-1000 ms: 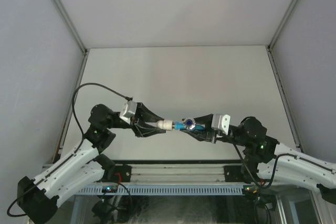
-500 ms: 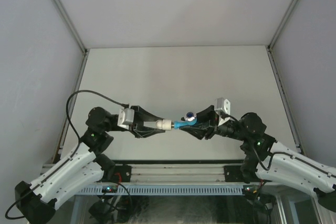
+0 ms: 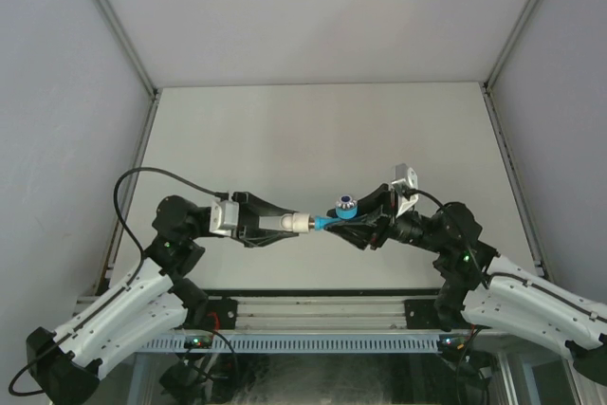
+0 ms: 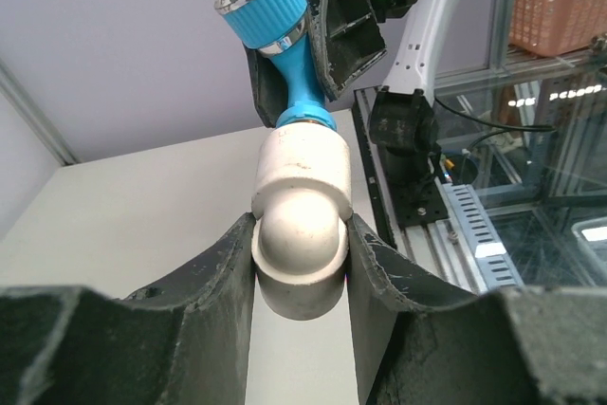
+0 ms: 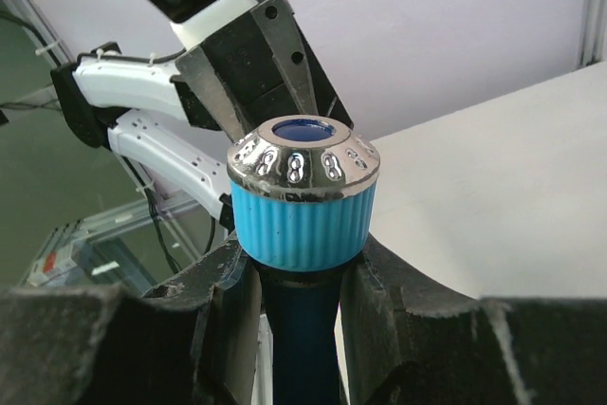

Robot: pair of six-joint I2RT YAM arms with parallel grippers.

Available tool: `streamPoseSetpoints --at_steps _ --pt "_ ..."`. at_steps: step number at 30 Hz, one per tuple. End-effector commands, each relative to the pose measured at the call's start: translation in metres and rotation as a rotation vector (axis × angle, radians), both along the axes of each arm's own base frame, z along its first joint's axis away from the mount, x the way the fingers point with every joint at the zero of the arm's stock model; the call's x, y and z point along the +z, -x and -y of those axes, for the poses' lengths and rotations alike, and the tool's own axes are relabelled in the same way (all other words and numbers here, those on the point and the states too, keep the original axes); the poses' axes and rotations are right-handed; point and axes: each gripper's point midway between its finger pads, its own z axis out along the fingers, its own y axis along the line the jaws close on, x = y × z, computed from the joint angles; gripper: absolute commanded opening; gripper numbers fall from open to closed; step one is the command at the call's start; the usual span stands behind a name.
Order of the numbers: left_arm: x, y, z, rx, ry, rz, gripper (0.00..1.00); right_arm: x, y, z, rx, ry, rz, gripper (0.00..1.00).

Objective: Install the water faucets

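Midway through threading: left gripper clamped on white pipe fitting, right gripper pinching blue faucet; parts mated aloft over near edge of table. Thread depth unclear. Next, probably: rotate right wrist, axes aligned.

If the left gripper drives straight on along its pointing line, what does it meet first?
The blue faucet, which looks seated in the white fitting that the left gripper holds. Just behind it is the right gripper.

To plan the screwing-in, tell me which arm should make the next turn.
Right. The right gripper is shut on the blue faucet, whose end meets the white fitting; the left gripper is shut on that fitting, well placed to brace it.
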Motion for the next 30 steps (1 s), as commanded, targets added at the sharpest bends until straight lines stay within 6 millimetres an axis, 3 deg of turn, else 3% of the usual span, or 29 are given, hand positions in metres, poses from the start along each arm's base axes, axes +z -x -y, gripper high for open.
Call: streamPoseSetpoints --at_steps 1,12,19,24,30 --pt "0.011 -0.011 0.005 0.060 0.040 0.109 0.00 -0.012 0.004 -0.011 0.044 0.033 -0.204 0.00" --pt "0.002 -0.018 0.004 0.110 -0.015 0.237 0.00 -0.029 -0.005 -0.013 0.024 0.077 -0.472 0.00" --pt "-0.008 -0.025 0.002 0.156 -0.098 0.285 0.00 -0.036 -0.010 -0.008 -0.019 0.140 -0.519 0.00" --pt "-0.008 -0.030 0.004 0.204 -0.099 0.317 0.00 -0.040 -0.007 -0.014 -0.004 0.132 -0.613 0.00" --pt "-0.003 -0.041 0.003 0.306 -0.097 0.341 0.00 -0.052 -0.020 -0.012 -0.119 0.131 -0.704 0.00"
